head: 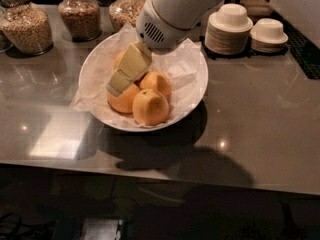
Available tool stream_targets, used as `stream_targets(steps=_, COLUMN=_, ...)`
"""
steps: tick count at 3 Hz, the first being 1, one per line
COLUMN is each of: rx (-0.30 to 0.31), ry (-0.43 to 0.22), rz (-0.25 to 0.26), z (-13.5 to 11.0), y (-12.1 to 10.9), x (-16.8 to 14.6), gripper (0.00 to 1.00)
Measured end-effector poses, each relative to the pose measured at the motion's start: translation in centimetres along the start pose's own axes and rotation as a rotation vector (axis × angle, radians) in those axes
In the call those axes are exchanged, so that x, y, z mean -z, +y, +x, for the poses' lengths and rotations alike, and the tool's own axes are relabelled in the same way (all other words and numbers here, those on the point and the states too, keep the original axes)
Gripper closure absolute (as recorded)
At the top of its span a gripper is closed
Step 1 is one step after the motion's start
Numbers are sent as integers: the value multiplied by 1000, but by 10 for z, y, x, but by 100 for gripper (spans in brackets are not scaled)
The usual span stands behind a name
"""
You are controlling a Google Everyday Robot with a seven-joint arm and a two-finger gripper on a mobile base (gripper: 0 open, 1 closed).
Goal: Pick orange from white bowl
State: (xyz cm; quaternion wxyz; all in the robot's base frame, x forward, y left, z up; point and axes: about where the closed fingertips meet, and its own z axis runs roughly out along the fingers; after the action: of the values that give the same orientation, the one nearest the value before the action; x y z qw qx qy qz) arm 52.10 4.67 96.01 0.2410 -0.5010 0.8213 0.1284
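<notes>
A wide white bowl (192,91) lined with crumpled white paper sits on the grey counter. It holds several oranges. The orange (150,107) with a small dark stem dot lies at the front of the bowl. A second orange (122,100) lies to its left, a third (157,83) behind it, and a fourth (119,59) at the back is mostly hidden. My gripper (118,85) reaches down from the upper right into the bowl. Its tip is over the left orange, just left of the one with the stem dot.
Three glass jars of grains (27,26) stand at the back left. Stacks of small white bowls (229,29) stand at the back right beside a black mat (300,44). The counter's front edge runs along the bottom.
</notes>
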Motion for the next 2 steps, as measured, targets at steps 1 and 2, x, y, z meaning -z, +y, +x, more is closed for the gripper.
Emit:
stream_targets(steps=1, rx=0, ry=0, rz=0, z=0, y=0, x=0, gripper=12)
stream_targets(steps=2, rx=0, ry=0, rz=0, z=0, y=0, x=0, gripper=42)
